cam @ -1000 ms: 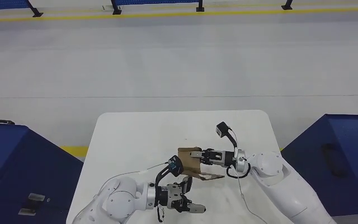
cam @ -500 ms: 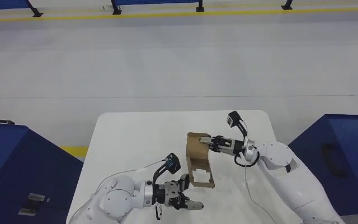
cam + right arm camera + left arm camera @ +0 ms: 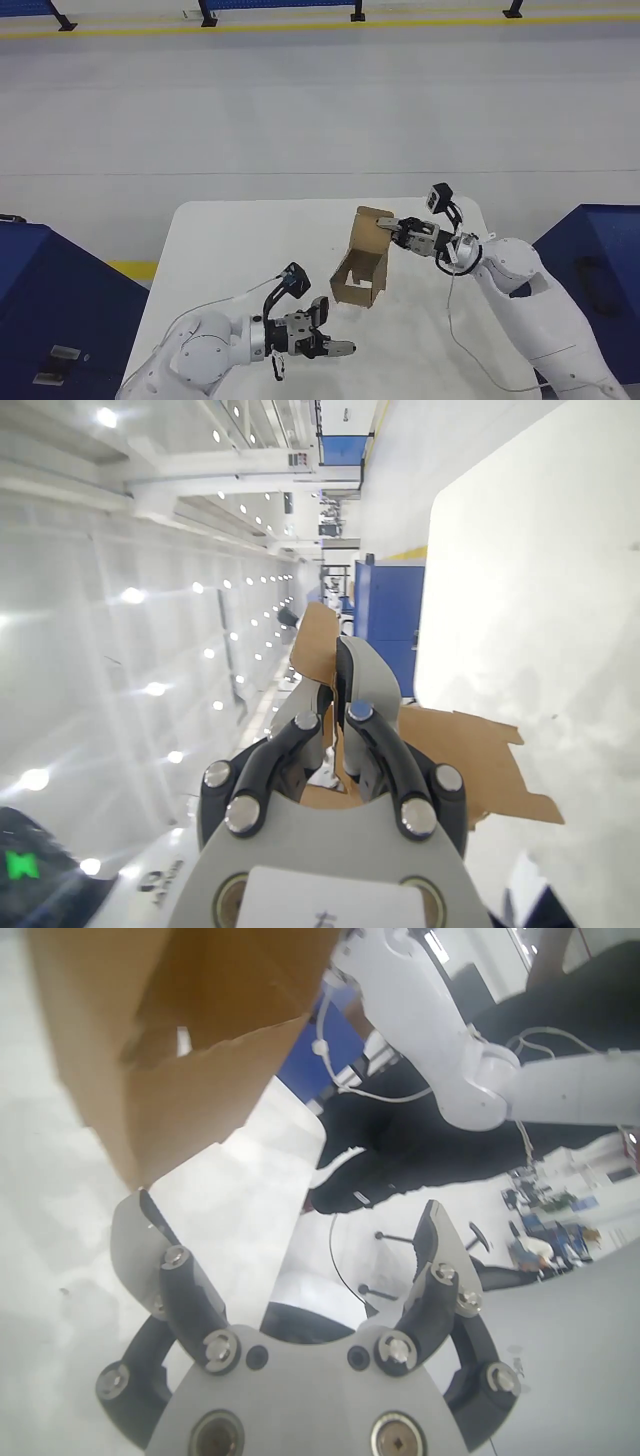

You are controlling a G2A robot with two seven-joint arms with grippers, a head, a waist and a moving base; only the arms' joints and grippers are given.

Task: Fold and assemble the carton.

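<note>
Judged light, thin, easily creased carton: held by its upper flap edge in closed right fingers, best braced near a fold with open, empty left fingers.

Looks like a big industrial hall or robotics test floor, definitely not anyone's home. There's a wide pale polished floor with a yellow line taped across it and blue barriers along the far edge. Blue partitions stand on both sides of the white tabletop. High ceiling with long rows of lights — proper warehouse vibes — plus cluttered desks farther off.
</note>
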